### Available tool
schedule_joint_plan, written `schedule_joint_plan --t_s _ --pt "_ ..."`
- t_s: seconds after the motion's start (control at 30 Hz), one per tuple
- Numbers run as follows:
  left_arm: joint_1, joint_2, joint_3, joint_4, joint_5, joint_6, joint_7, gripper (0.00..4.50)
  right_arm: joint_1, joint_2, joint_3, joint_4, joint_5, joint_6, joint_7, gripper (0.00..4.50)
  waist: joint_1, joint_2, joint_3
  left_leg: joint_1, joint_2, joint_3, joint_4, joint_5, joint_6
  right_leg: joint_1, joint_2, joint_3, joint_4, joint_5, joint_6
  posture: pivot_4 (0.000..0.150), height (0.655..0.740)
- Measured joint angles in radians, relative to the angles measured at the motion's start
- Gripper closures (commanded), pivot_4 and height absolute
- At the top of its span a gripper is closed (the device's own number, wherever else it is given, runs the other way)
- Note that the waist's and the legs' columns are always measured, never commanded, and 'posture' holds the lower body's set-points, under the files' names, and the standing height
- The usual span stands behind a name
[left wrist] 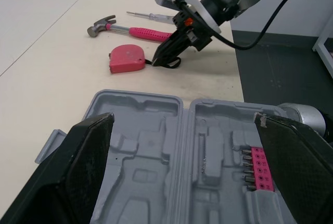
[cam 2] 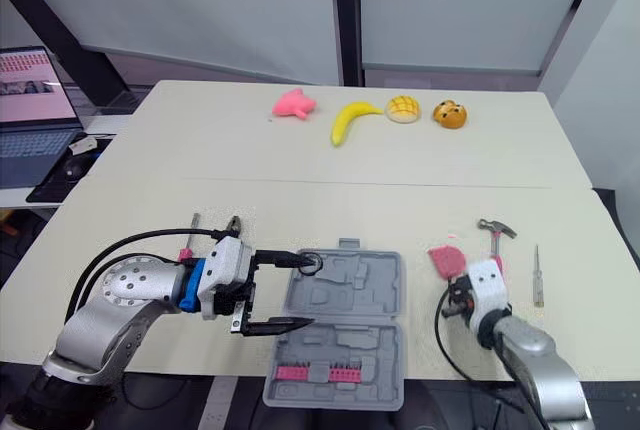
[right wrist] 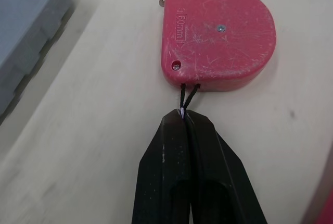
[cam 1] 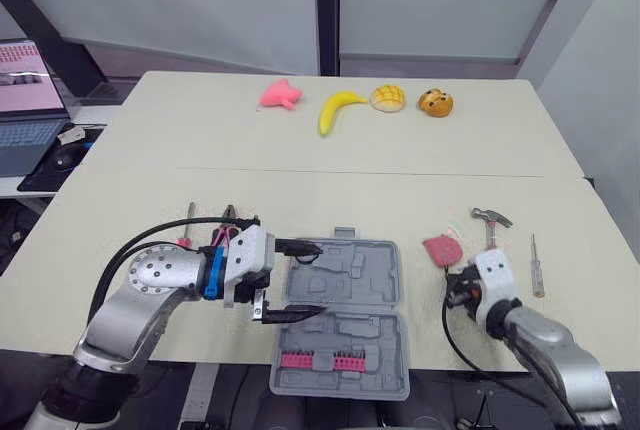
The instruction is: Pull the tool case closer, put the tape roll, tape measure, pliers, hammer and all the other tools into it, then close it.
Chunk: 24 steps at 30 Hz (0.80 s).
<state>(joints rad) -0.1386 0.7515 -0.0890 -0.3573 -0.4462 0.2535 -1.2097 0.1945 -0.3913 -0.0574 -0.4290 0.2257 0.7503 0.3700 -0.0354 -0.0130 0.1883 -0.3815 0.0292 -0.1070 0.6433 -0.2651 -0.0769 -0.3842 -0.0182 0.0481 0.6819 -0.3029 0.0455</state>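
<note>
The grey tool case (cam 1: 372, 272) lies open at the table's front edge, with a pink bit strip (cam 1: 320, 360) in its near half. My left gripper (cam 1: 320, 278) stands open over the case's left side, holding nothing. To the right of the case lies the red tape measure (right wrist: 218, 36). My right gripper (right wrist: 186, 113) is shut on its thin black strap (right wrist: 188, 95). The hammer (cam 1: 490, 220) and a slim screwdriver (cam 1: 536, 265) lie just beyond on the right. Pliers (cam 1: 228, 222) and a red-handled screwdriver (cam 1: 188, 222) lie left of the case, behind my left arm.
At the back of the table sit a pink toy (cam 1: 280, 95), a banana (cam 1: 338, 108), a bread bun (cam 1: 388, 98) and an orange toy (cam 1: 435, 102). A laptop (cam 1: 25, 100) stands on a desk to the far left. The case overhangs the table's front edge.
</note>
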Motion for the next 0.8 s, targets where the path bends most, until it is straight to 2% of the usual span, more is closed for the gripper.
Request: schedule_joint_plan --t_s 0.23,0.8 --pt "0.016 -0.002 -0.005 0.000 0.000 -0.051 -0.029 0.00 0.141 -0.043 0.041 -0.145 0.045 0.081 0.041 4.49 0.001 -0.001 -0.001 0.001 0.000 0.000 0.001 0.000 0.000 0.001 0.000 0.000 0.000 0.000 0.001 0.150 0.7400" --pt "0.056 -0.002 -0.030 0.003 0.017 -0.119 -0.051 0.00 0.267 -0.122 0.050 -0.271 0.135 0.182 0.085 4.49 0.004 -0.002 -0.002 0.001 0.000 0.000 0.001 0.000 0.000 0.002 0.000 0.000 -0.001 -0.003 0.004 0.150 0.7400"
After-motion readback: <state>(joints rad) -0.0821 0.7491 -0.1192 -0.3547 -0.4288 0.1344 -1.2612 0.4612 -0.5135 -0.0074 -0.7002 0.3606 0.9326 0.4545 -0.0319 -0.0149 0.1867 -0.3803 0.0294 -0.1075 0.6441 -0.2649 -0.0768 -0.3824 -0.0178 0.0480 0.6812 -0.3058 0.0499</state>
